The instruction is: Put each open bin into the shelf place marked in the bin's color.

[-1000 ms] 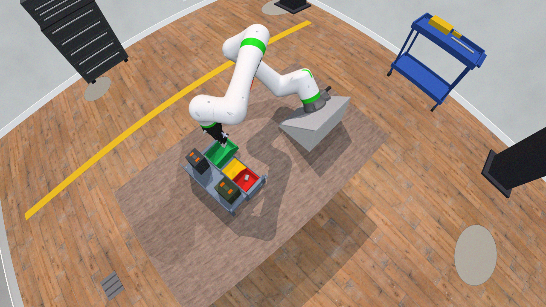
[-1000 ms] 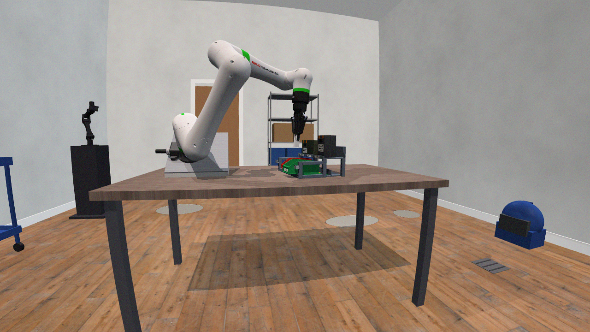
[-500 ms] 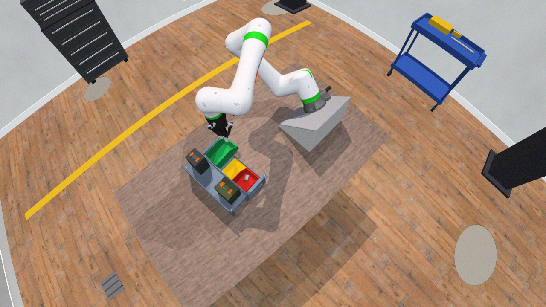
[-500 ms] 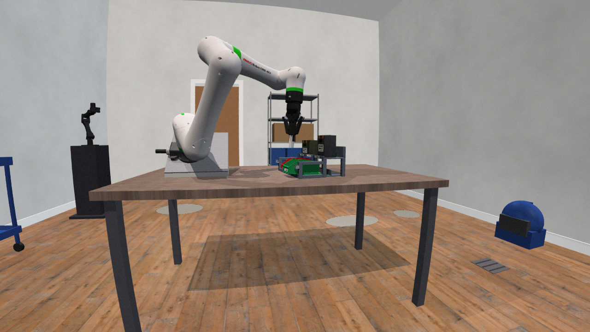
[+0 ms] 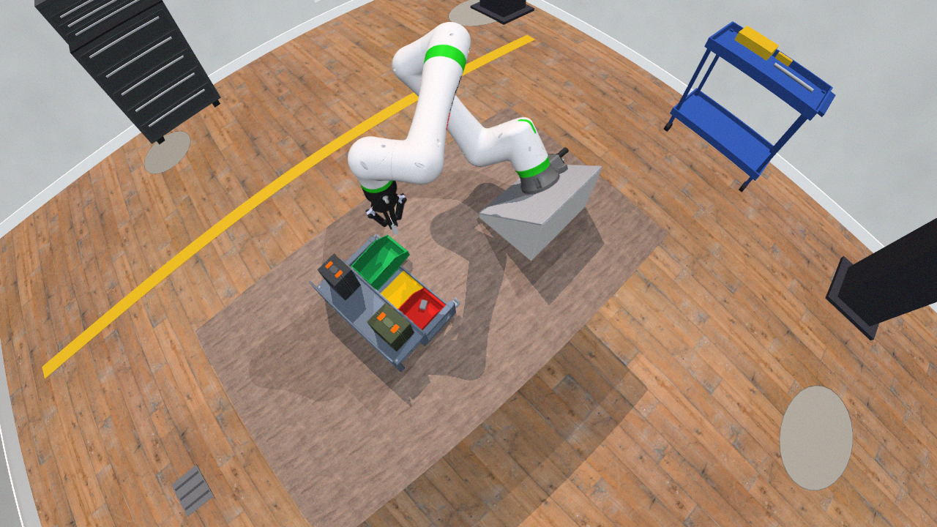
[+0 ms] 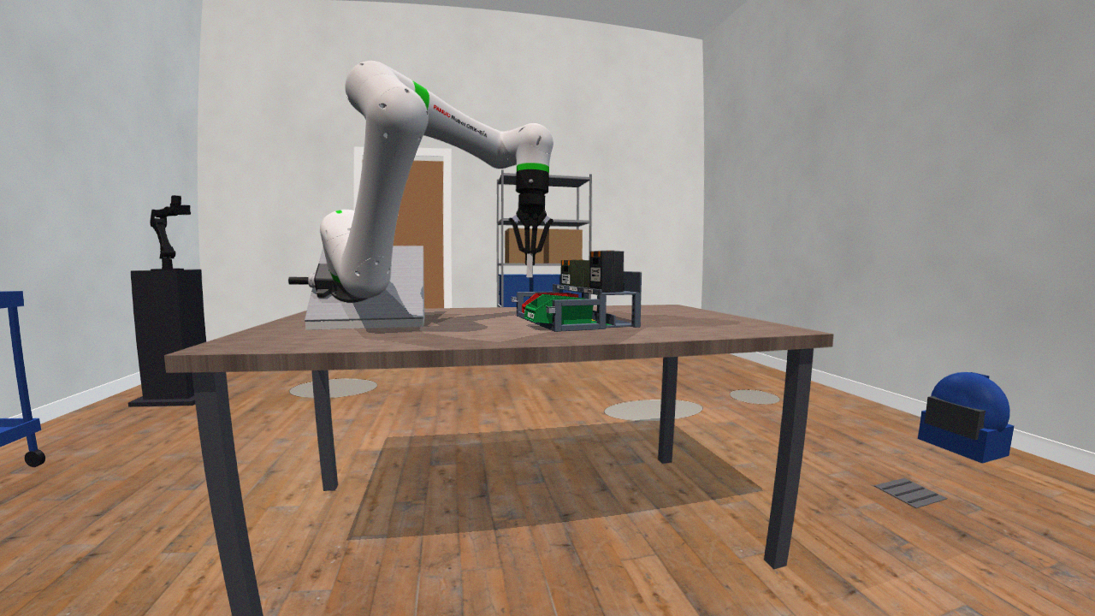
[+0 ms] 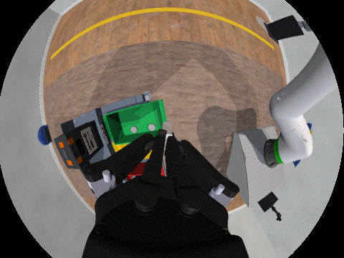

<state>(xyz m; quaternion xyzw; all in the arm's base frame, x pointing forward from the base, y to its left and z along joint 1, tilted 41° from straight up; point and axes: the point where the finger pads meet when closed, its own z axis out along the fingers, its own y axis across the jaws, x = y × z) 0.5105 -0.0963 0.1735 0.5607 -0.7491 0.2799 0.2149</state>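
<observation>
The top view looks steeply down over arm and table; the exterior faces the table's long edge from farther back; the wrist looks closely past the gripper (image 5: 394, 229) (image 6: 529, 274) (image 7: 168, 131). All share the green bin (image 5: 380, 260) (image 6: 541, 310) (image 7: 137, 123).

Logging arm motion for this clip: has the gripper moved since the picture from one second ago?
Yes. In the exterior view, the gripper has shifted left, away from the black box.
</observation>
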